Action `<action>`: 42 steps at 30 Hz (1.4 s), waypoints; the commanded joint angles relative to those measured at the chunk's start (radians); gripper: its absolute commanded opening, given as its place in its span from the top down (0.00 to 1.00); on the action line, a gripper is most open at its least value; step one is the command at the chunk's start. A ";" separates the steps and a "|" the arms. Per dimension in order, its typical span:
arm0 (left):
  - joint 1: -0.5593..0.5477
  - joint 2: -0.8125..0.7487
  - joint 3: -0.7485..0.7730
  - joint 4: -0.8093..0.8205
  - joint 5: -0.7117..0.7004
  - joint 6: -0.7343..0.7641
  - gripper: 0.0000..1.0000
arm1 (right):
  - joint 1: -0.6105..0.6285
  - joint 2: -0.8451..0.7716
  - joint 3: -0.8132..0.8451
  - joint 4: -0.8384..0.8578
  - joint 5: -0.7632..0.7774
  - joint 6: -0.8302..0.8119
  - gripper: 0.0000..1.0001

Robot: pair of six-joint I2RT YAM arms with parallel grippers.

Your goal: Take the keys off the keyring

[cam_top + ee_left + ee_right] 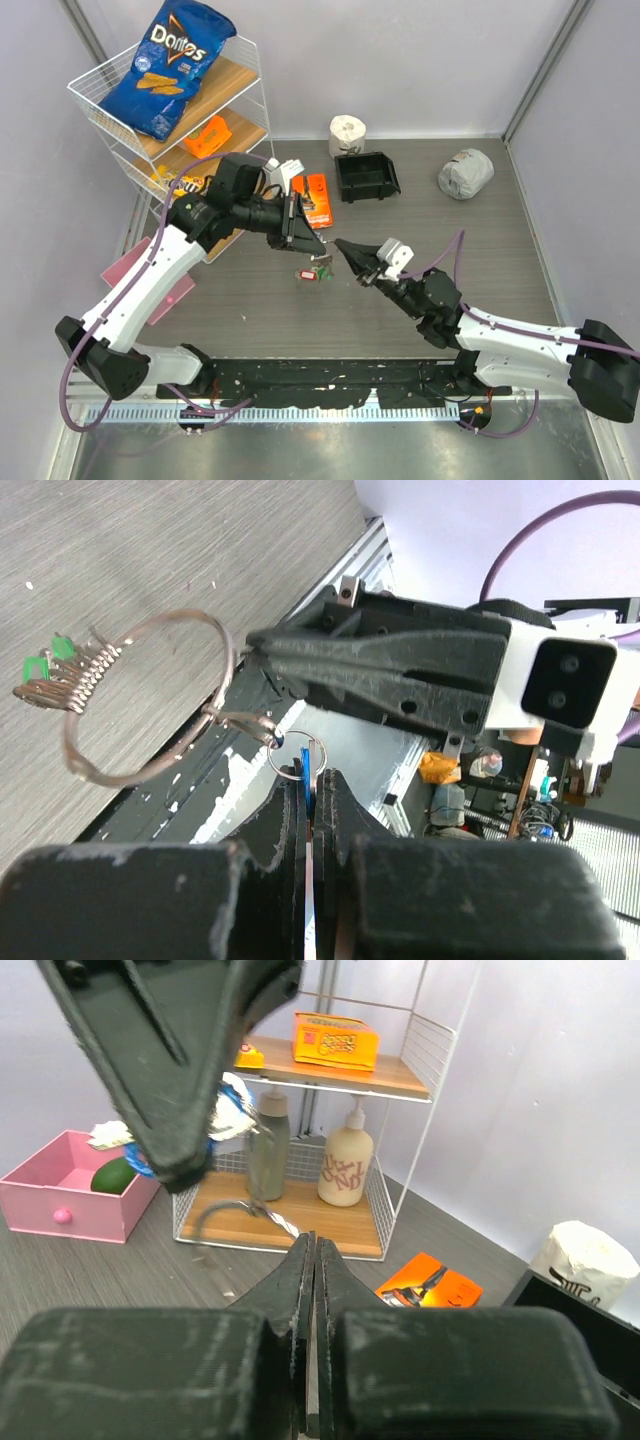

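Observation:
The keyring is a thin silver wire ring hanging in the air between both grippers. Several keys with green tags hang bunched on its left side. In the top view the ring and its keys hang well above the table. My left gripper is shut on a blue-tagged key, which is joined to the big ring by a small ring. My right gripper is shut, its tips just beside the ring's wire. It also shows in the left wrist view at the ring's right side.
A white wire shelf with a Doritos bag stands at the back left. An orange packet, a black bin, a paper roll and a grey bundle lie behind. A pink drawer box sits left.

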 commanded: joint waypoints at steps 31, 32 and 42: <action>-0.032 0.069 0.145 -0.205 0.086 0.162 1.00 | -0.084 0.017 0.030 0.032 -0.340 0.155 0.56; -0.035 0.068 0.145 -0.201 0.085 0.161 1.00 | -0.084 0.019 0.031 0.032 -0.336 0.153 0.55; -0.076 0.065 0.097 -0.142 0.086 0.118 1.00 | -0.084 0.026 0.028 0.056 -0.320 0.140 0.50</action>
